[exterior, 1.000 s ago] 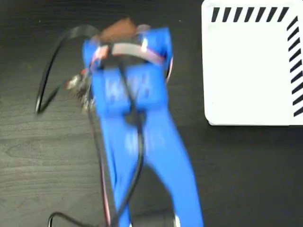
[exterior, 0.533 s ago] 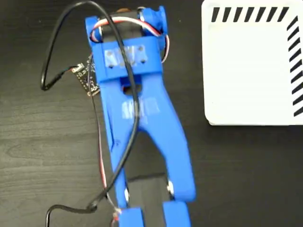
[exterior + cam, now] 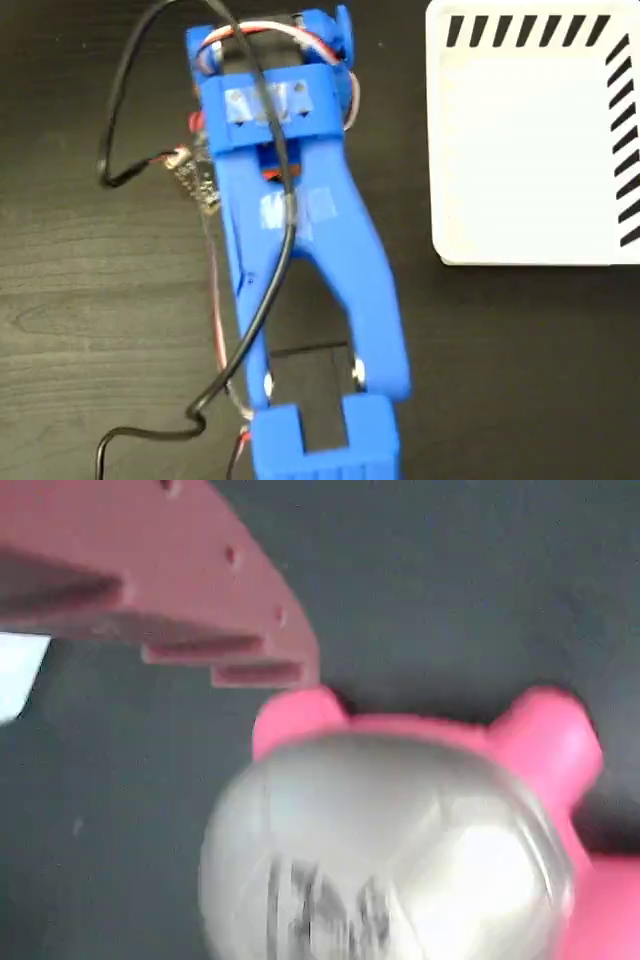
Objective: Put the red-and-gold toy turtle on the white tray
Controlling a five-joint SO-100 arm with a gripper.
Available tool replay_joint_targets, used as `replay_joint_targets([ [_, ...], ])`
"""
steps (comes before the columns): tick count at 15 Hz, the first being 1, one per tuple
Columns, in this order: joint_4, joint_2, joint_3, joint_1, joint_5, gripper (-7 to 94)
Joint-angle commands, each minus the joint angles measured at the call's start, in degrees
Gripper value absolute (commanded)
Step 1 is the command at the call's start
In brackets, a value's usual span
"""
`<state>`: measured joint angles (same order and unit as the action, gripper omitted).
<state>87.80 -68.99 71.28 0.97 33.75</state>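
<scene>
In the wrist view the red-and-gold toy turtle (image 3: 390, 850) fills the lower half, its shiny domed shell with a black print facing up and coral-red limbs sticking out. My gripper (image 3: 335, 705) hangs just above it. Only one reddish-brown finger (image 3: 190, 590) shows, its tip close to a red limb, and no second finger is beside it, so the jaws stand open. In the fixed view the blue arm (image 3: 300, 250) covers the turtle except for a red sliver (image 3: 266, 173). The white tray (image 3: 530, 150) with black stripes lies at the upper right, apart from the arm.
The dark wood table (image 3: 90, 300) lies under everything. Black cable (image 3: 130, 90) loops to the left of the wrist, beside a small circuit board (image 3: 198, 178). The arm's blue elbow (image 3: 320, 445) sits at the bottom edge.
The arm has settled from a blurred swing and dropped lower over the turtle. The brown finger seen at its top a second ago is now hidden, and red slivers show beneath it.
</scene>
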Motion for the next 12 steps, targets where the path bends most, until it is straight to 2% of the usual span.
replay_joint_targets([
  [1,0.44,0.18,-4.75,0.44,0.88,62],
  [12,-2.20,11.25,-9.14,0.53,0.62,62],
])
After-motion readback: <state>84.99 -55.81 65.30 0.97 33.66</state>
